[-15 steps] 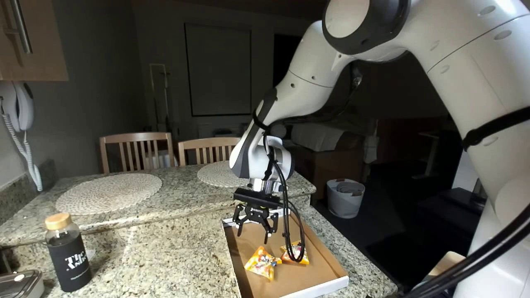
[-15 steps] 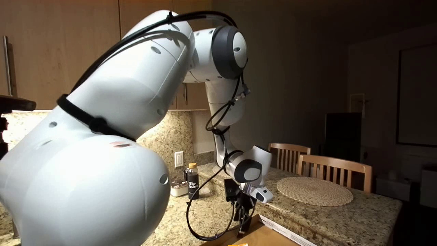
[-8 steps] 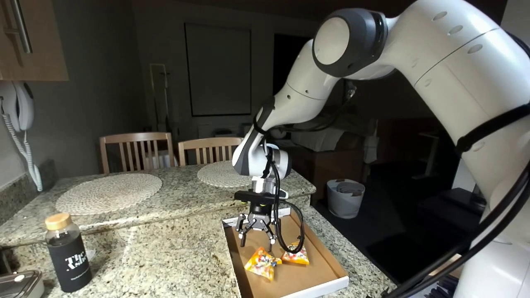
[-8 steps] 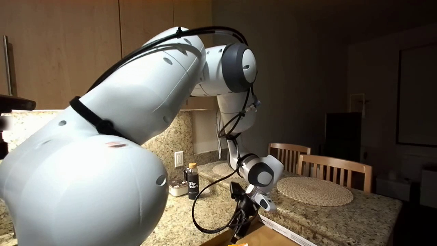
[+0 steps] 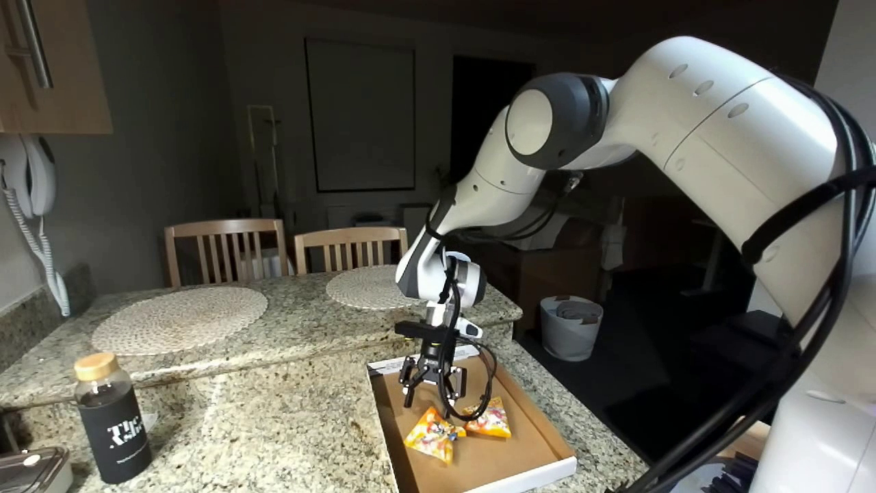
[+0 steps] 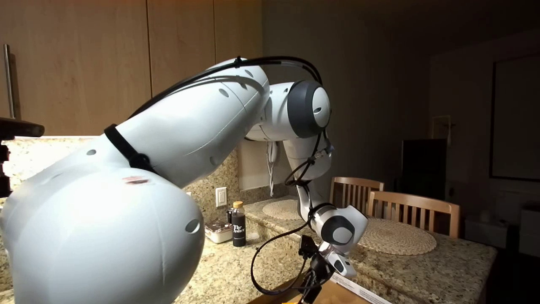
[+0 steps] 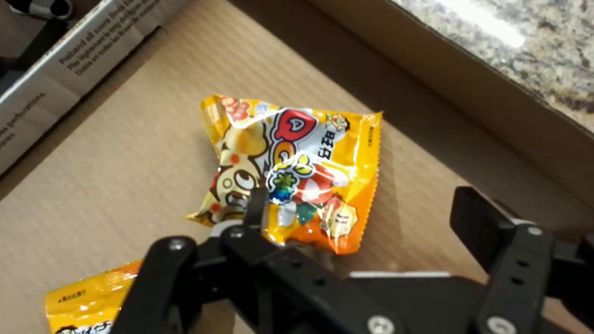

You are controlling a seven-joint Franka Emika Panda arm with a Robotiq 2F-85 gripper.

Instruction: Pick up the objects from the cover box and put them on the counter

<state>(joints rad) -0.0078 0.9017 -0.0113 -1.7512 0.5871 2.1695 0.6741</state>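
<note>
Over the box (image 5: 489, 460), splayed end effector (image 7: 363, 214)

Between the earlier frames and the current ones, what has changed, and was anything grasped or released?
The gripper has come down and shifted slightly rightward in both exterior views, with the arm's elbow lowering too. Nothing was grasped or released; the gripper's jaws stand open. In an exterior view, the left packet and right packet lie as before in the cover box, which has not visibly moved, nor has the bottle.

The speckled granite worktop (image 5: 294, 418) carries a cardboard box lid (image 5: 503, 464), a bottle (image 5: 115, 431), a lidded container (image 6: 219, 232) and, on its raised tier (image 5: 301, 318), two round placemats (image 5: 181, 320) (image 5: 366, 287).
</note>
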